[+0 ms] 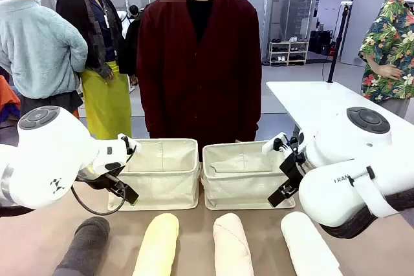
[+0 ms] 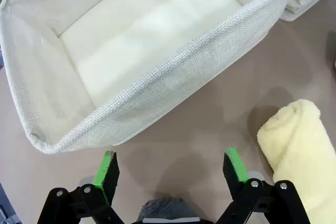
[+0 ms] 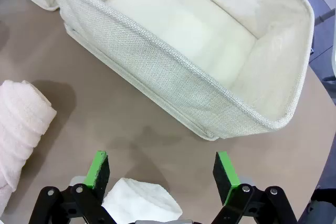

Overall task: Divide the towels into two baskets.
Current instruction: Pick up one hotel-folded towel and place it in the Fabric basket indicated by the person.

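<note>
Brown tabletop [image 1: 194, 255], with a person in a dark red cardigan [image 1: 200, 69] standing at the far side. Two cream canvas soft-sided bins are sitting side by side in front of the person, the left basket [image 1: 162, 185] and the right basket [image 1: 239, 189], almost touching. Both wrist views are showing bare cream floors, so we are reading both baskets as empty.

Four rolled terry towels are lying in a row on the tabletop, on the robot's side of the baskets and apart from one another. From left to right they are the dark grey rolled towel [image 1: 84, 247], the pale yellow rolled towel [image 1: 158, 244], the pinkish cream rolled towel [image 1: 231, 244] and the white rolled towel [image 1: 307, 244]. None is in a basket. We are judging the task as not yet begun, with all four towels left to place, presumably two per basket.

Left arm: the wrist is bending downward, and the left pincer [image 2: 169, 158] is hanging in front of the left basket's near wall. The dark grey towel's end is showing just beneath it, and the pale yellow towel is lying off to one side. Its jaws are standing wide apart, gripping nothing.

Right arm: we are seeing a mirrored pose. The right pincer [image 3: 160, 158] is hanging in front of the right basket, over the white towel's end, with the pinkish cream towel off to one side. Its jaws are also standing wide apart and holding nothing.
</note>
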